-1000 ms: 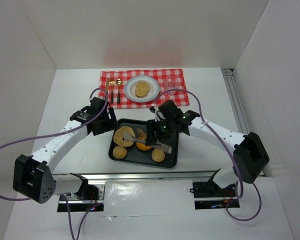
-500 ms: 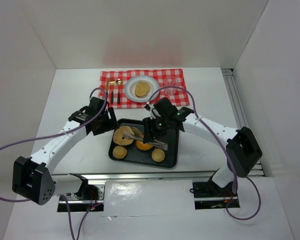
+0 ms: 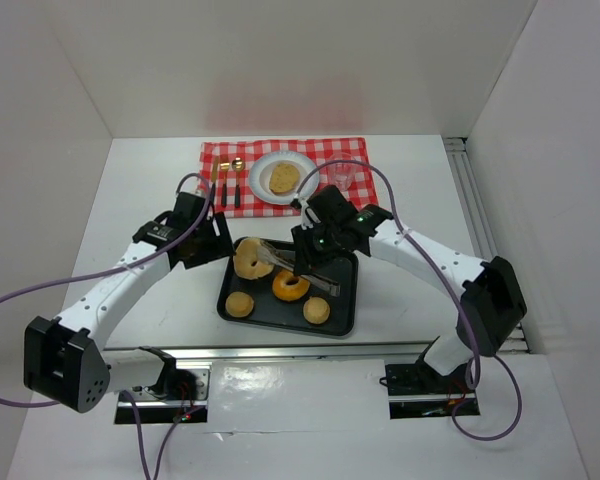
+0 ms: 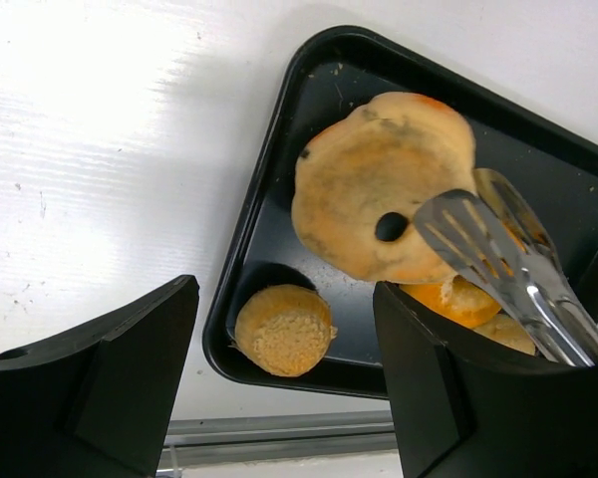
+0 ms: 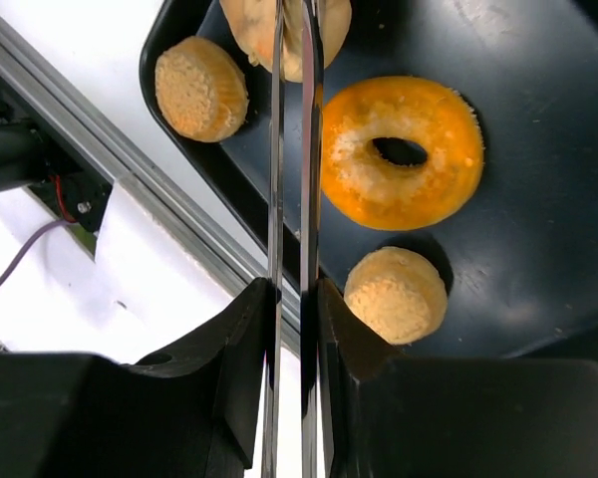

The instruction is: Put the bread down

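The right tool (image 5: 291, 334) is clamped on a pair of metal tongs (image 5: 291, 149), its 2 fingers pressing the arms together near the handle end. The tips of the tongs pinch a flat, pale brown bread (image 4: 374, 184) with a small hole in it. This bread sits over the far-left corner of the black tray (image 3: 342, 302), tilted and partly past the rim, and it appears to be raised off the tray floor. The left tool (image 3: 213, 240) hovers just beside that corner, over the white table (image 3: 150, 180), with its fingers spread wide and holding nothing.

On the tray lie an orange ring doughnut (image 5: 401, 151) near the middle and 2 small round rolls, 1 at the near-left corner (image 3: 240, 304) and 1 along the near edge (image 3: 316, 311). They are apart from each other and from the pinched bread.

Beyond the tray, a red checked cloth (image 3: 220, 152) carries a white plate (image 3: 306, 190) with 1 piece of bread (image 3: 284, 178) on it. Gold cutlery (image 3: 226, 182) lies left of the plate and a clear glass (image 3: 342, 168) stands to its right.
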Action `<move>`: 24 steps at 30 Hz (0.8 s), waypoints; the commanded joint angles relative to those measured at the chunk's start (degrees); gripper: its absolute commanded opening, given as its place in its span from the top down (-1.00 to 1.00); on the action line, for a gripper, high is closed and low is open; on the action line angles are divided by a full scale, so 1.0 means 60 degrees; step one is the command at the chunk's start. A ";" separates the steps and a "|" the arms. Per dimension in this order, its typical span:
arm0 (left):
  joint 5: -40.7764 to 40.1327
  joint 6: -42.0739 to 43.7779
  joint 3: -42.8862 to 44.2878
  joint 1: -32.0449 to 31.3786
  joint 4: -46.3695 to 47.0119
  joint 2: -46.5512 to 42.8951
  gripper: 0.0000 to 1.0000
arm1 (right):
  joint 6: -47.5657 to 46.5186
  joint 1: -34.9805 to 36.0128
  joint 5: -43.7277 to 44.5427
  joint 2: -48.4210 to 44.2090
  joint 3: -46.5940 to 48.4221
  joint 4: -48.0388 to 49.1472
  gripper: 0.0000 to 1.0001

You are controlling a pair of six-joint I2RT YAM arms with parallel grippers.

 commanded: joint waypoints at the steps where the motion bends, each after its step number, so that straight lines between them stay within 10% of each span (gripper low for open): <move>1: 0.0113 0.0167 0.0491 0.0146 0.0174 -0.0254 -0.67 | -0.0143 -0.0026 0.0428 -0.0736 0.0562 -0.0459 0.59; 12: 0.0215 0.0343 0.0681 0.0615 0.0086 -0.0342 -0.67 | -0.0143 -0.1356 0.2565 -0.0752 0.2158 0.0198 0.59; 24: 0.0304 0.0519 0.0681 0.0994 -0.0002 -0.0342 -0.67 | -0.0144 -0.2912 0.1014 0.3335 0.5089 0.2044 0.59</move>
